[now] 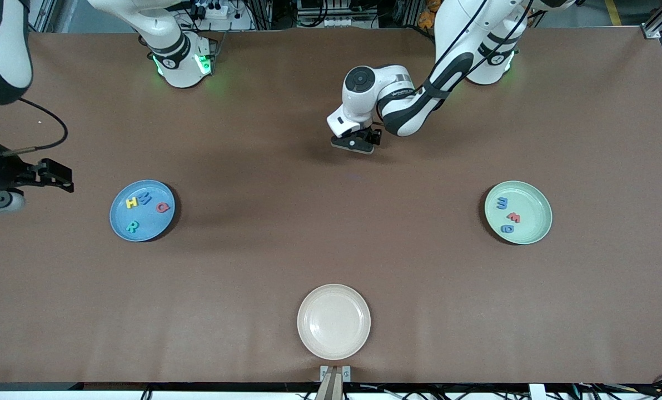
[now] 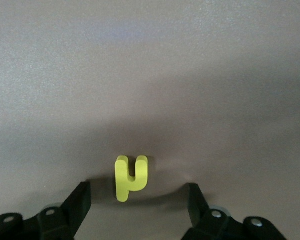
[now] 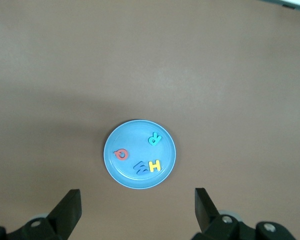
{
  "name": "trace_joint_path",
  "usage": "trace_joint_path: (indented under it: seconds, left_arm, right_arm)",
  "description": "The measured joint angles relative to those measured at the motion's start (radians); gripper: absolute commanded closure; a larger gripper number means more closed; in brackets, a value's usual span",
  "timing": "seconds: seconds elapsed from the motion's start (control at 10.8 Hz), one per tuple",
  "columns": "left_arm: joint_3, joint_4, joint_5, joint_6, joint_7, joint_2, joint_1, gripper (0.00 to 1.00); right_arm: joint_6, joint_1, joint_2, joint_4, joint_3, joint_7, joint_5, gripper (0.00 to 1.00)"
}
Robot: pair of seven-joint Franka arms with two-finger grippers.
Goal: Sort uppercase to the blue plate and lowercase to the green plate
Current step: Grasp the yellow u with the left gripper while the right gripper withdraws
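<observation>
Now the left end effector [image 2: 135, 205] straddles the yellow lowercase letter [image 2: 131, 177] near the bench's robot-side edge, fingers apart and gripping nothing — a skewed pinch could flip it away — while the right end effector [image 3: 135, 210] waits open.

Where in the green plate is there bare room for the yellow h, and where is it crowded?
The green plate holds three letters in a line near its middle: blue m, red-orange m and the blue round letter. The half toward the left arm's end is bare. The yellow h lies on the table between the open left gripper fingers.
</observation>
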Motion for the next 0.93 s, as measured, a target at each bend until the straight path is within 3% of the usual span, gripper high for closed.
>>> trace_joint_path:
  seconds: [0.56, 0.65, 0.93]
  left_arm:
    - [0.016, 0.021, 0.023, 0.000, 0.000, 0.004, -0.002, 0.31]
    - [0.016, 0.021, 0.024, 0.000, 0.000, 0.004, -0.004, 0.41]
    - [0.015, 0.026, 0.024, -0.001, -0.001, 0.002, -0.006, 0.95]
  right_arm:
    - [-0.068, 0.002, -0.062, 0.032, 0.035, 0.132, 0.005, 0.00]
    - [-0.082, 0.002, -0.063, 0.033, 0.036, 0.151, 0.005, 0.00]
    - [-0.085, 0.001, -0.064, 0.034, 0.038, 0.168, 0.016, 0.00]
